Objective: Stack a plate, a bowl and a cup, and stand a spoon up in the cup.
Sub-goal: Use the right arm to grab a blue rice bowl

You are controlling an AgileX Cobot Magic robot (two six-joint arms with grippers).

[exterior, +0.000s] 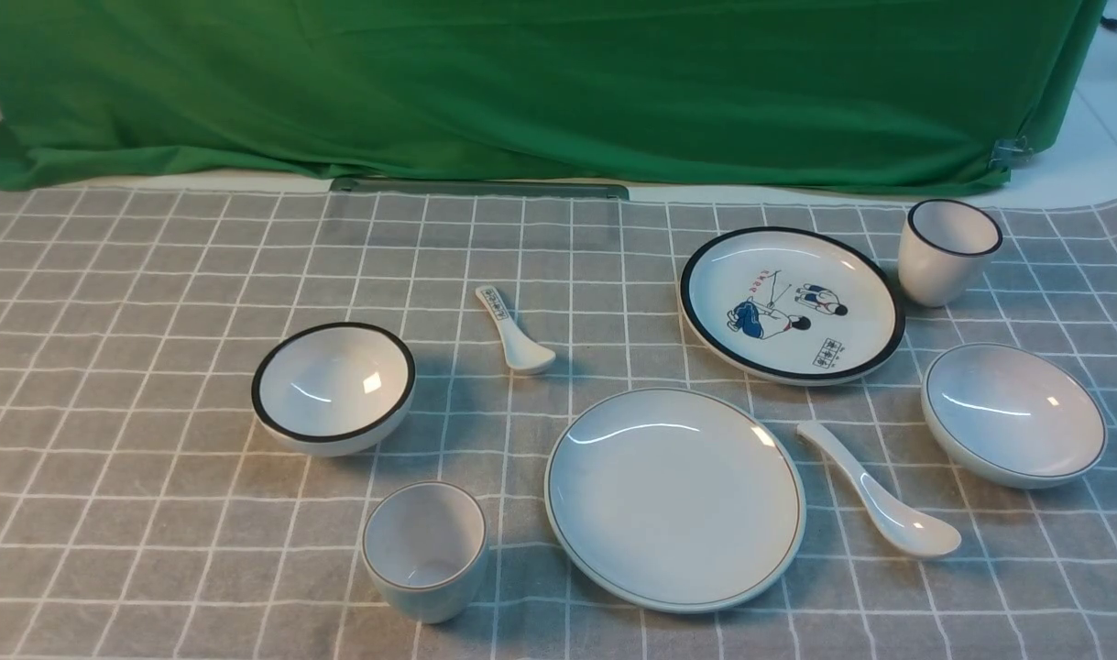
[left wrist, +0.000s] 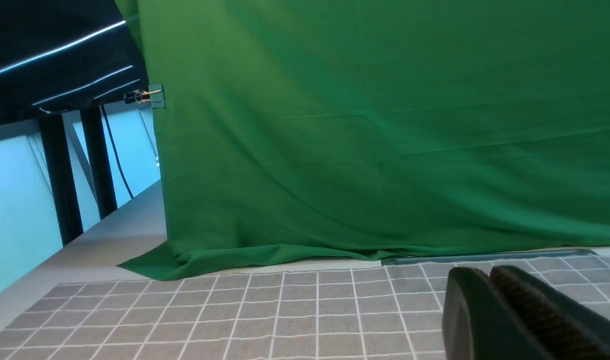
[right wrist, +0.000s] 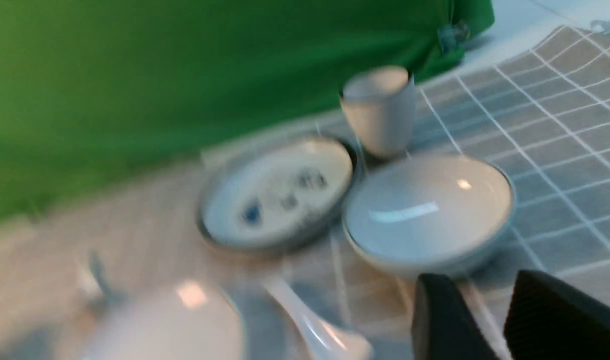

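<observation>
Left gripper [left wrist: 487, 275]: not showing in the front view. The left wrist view is showing its two fingers pressed together with nothing clamped. It is hanging high over the grey checked tablecloth [exterior: 109, 412] and facing the green backdrop [exterior: 521, 82].

Table, left to right:
- Black-rimmed bowl [exterior: 334, 385] is sitting upright far left, apart from everything else.
- The cup [exterior: 425, 550] is standing upright near the front edge, just right of that bowl and closer to the camera, empty.
- Small printed spoon [exterior: 512, 335] is lying further back, scoop pointing toward the camera.
- The plate [exterior: 675, 495] is lying flat at front centre, bare.
- Cartoon plate [exterior: 790, 302] is sitting behind it and slightly right, near but not touching.
- The spoon [exterior: 879, 495] is lying on the cloth between the plate and the bowl. Its handle is pointing back-left and its scoop front-right. It is just beside the plate's rim and touching neither.
- Black-rimmed cup [exterior: 947, 249] is standing at back right, just beside the cartoon plate.
- The bowl [exterior: 1013, 422] is sitting upright far right, in front of that cup, empty.

Right gripper [right wrist: 482, 287]: not showing in the front view. The right wrist view is blurred, but it is showing the fingers standing apart with only cloth in the gap. The gripper is hovering near the bowl and gripping nothing.
</observation>
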